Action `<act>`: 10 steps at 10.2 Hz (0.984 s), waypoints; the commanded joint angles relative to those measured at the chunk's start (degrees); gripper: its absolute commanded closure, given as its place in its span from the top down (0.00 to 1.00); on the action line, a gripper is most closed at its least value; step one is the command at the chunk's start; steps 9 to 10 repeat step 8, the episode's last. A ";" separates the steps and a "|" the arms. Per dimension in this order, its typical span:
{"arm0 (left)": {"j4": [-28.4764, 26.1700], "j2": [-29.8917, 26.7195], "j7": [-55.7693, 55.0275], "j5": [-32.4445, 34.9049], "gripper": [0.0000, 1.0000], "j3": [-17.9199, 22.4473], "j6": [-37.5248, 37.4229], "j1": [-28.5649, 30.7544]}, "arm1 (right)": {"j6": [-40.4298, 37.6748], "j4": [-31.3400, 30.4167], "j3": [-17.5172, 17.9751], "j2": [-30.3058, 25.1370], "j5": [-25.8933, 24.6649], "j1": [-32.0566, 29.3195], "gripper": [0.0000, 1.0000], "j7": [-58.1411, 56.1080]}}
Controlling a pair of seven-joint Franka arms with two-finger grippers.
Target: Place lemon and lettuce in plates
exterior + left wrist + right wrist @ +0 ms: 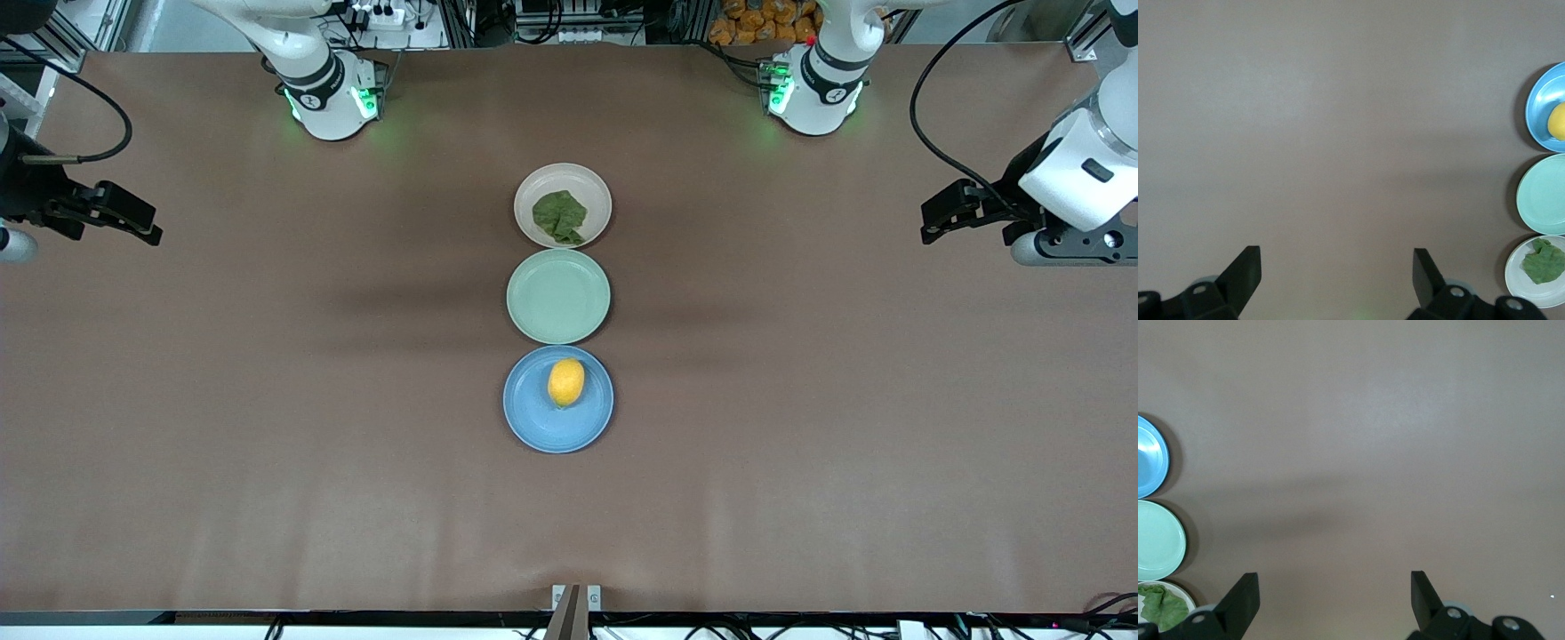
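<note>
Brown table (267, 400), with three plates lined up touching rim to rim down its middle. Closest to the robots' bases, beige plate (593, 188) with the lettuce (559, 216) lying crumpled in it, seen also in the left wrist view (1543, 262) and partly in the right wrist view (1158, 605). Next in line, pale green plate (558, 296), bare. Nearest the front camera, blue plate (551, 427) holding the lemon (566, 382), resting on its side a little above the plate's centre as the front view shows it, green stem tip pointing toward the camera.

Left gripper (947, 216) up over bare table at the left arm's end, well apart from the plates, fingers (1243, 270) spread wide with nothing between them. Right gripper (124, 218) likewise over bare table at the right arm's end, fingers (1243, 597) wide apart and holding nothing. Both arms waiting, drawn back to their own sides.
</note>
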 commanded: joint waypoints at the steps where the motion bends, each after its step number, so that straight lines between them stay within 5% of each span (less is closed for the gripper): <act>1: 0.75 0.30 1.28 0.60 1.00 -0.29 0.19 0.40 | 1.23 -1.99 0.78 -1.43 -0.81 -0.85 1.00 -0.72; 10: 0.75 0.30 1.28 1.03 1.00 -0.11 0.28 0.49 | 1.58 -1.99 0.78 -1.26 -0.63 0.02 1.00 -0.63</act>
